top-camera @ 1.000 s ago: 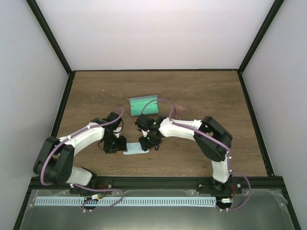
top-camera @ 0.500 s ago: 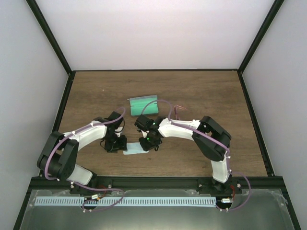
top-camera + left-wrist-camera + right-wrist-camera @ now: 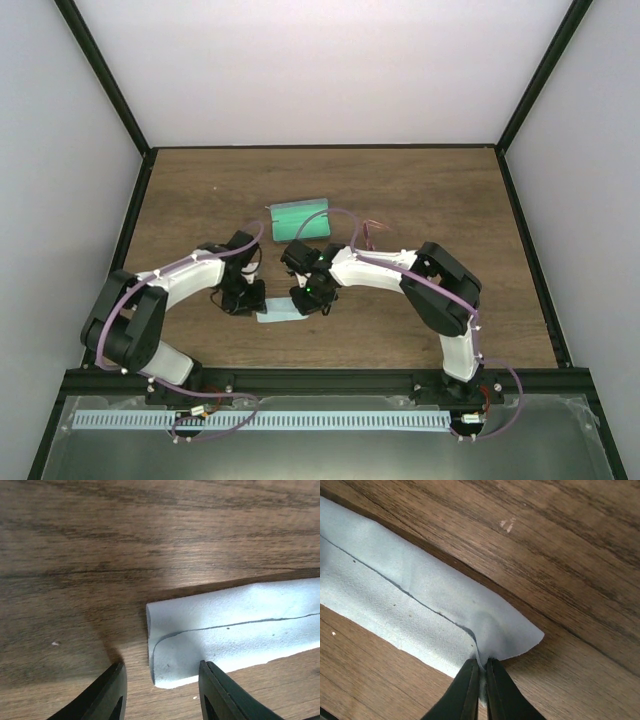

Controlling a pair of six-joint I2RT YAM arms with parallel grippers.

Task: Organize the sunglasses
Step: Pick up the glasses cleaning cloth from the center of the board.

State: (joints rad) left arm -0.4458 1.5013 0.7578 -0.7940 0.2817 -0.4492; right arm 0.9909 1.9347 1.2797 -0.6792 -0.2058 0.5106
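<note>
**A:** Where are the slim sunglasses (image 3: 367, 231) with the thin pink-red translucent frame?

**B:** They lie near the middle of the brown wooden worktop (image 3: 440, 190), a little toward its right edge. They are just beside the open grey-blue rectangular case (image 3: 298, 216) with the green lining. Neither arm touches them.

**A:** So what has changed in the last second?

**B:** Nothing around the glasses. The left arm has drawn its elbow in and eased the left gripper (image 3: 162, 697) closer to the pale blue folded cloth (image 3: 280, 314). That cloth lies between the case and the near edge. The fingers now stand spread, one on either side of the cloth's left corner, and they grip nothing.

**A:** And the right gripper (image 3: 480, 682)?

**B:** It has hardly moved. It is pinched tight on the cloth's opposite end, where the fabric puckers up between the fingertips. The cloth is doubled over into a narrow strip, with a dark line running along it.

**A:** What does that mean for the task?

**B:** I judge the arms are still busy with the cloth, so the glasses' turn has not come. With the left fingers placed round the free corner, a second pinch looks likely next — though that's a guess. The case lies open and ready; the sunglasses are not yet in it.
</note>
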